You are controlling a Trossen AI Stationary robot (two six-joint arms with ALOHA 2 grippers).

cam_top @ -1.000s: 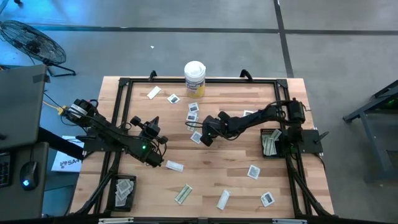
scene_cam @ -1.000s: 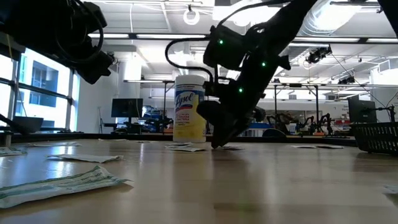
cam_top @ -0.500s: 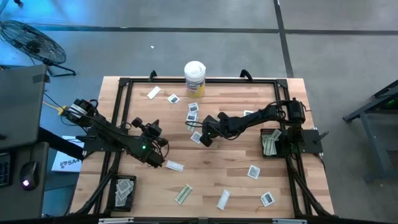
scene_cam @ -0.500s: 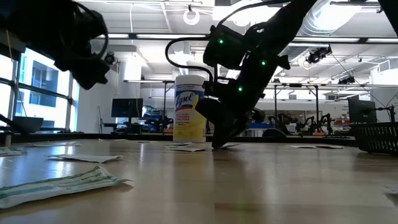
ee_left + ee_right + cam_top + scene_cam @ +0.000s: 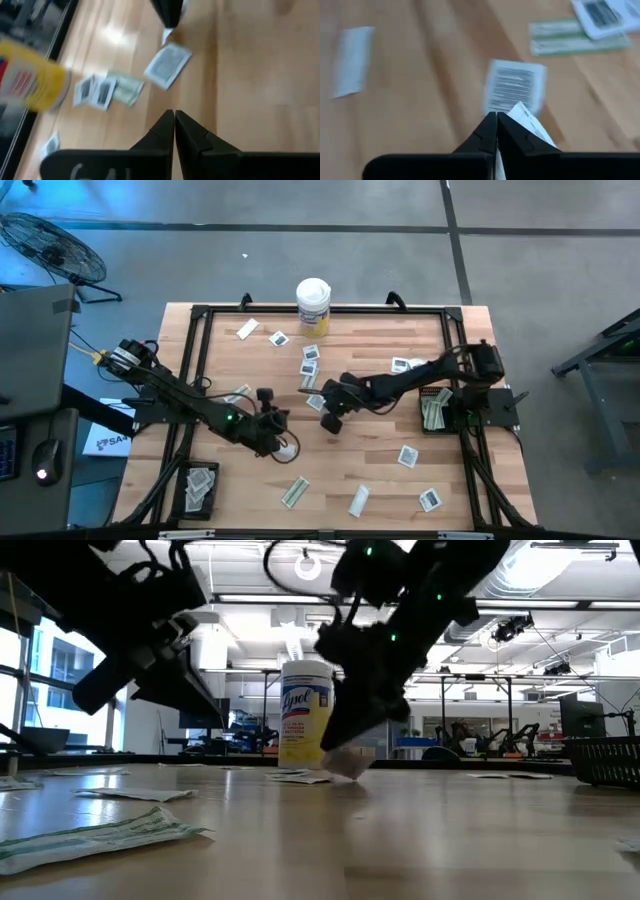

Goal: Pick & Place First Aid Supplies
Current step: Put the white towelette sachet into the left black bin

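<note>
Many first aid supplies lie flat on the wooden table: square white sachets (image 5: 310, 353) and oblong wrappers (image 5: 295, 492). My right gripper (image 5: 328, 422) hangs mid-table, shut on one white packet (image 5: 348, 762). Under it, another square sachet (image 5: 514, 86) lies on the wood. My left gripper (image 5: 283, 442) is shut with nothing between its fingers (image 5: 174, 116). It hovers left of centre, over a white oblong packet (image 5: 288, 448) lying on the table. In the left wrist view it points toward the right gripper's packet (image 5: 167, 35). My right gripper pinches the white packet between its two fingertips by one edge or corner (image 5: 520, 114). The fingers slant down from the table's right side. The packet hangs tilted below the fingertips, clear of the table.
A tall white canister with a yellow label (image 5: 313, 305) stands at the far edge. A dark basket (image 5: 197, 485) with packets sits near left, and another basket (image 5: 433, 408) sits at the right. Loose packets (image 5: 407, 455) lie to the near right.
My right gripper has shut on a packet lying on the table, then risen and drawn toward the near edge with it, lifting it clear. My left gripper has swung toward the table's right, rolling and tipping, and now sits over the oblong packet.
</note>
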